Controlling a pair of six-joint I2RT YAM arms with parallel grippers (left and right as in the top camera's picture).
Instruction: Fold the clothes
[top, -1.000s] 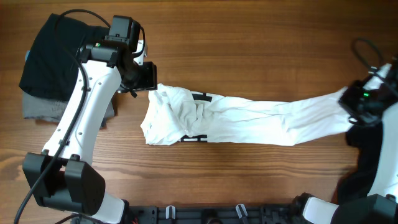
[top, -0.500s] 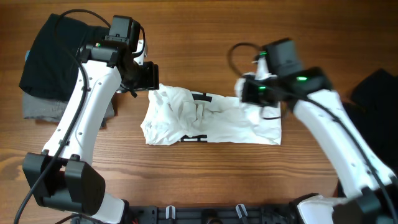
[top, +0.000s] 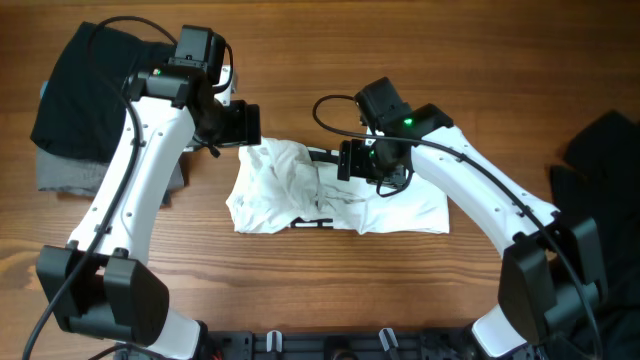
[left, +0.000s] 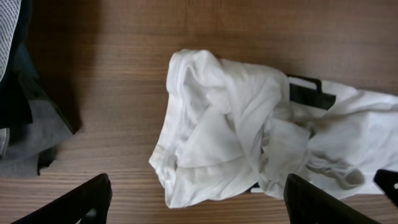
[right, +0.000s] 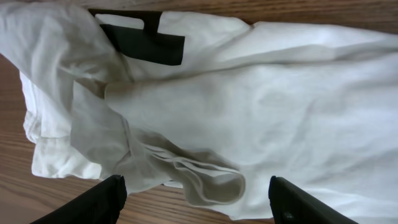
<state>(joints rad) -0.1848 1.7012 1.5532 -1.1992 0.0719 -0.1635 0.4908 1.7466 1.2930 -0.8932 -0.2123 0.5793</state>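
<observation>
The white T-shirt (top: 400, 200) lies bunched and folded over in the middle of the table, with bits of its black print (top: 322, 153) showing. Its crumpled left end (left: 211, 137) fills the left wrist view, and a sleeve opening (right: 211, 180) shows in the right wrist view. My left gripper (top: 248, 125) hovers at the shirt's upper left corner, open, its fingers (left: 68, 205) wide apart with nothing held. My right gripper (top: 358, 162) hangs over the shirt's middle, also open, and the fingers (right: 305, 202) straddle the sleeve without gripping it.
A black garment (top: 90, 90) is stacked on a grey one (top: 70, 175) at the far left, beside the left arm. Another black garment (top: 600, 150) lies at the right edge. Bare wood runs along the front and back of the table.
My right arm carried the shirt's right end leftwards over the rest, halving its length, then let go and opened. The left gripper opened wider in place.
</observation>
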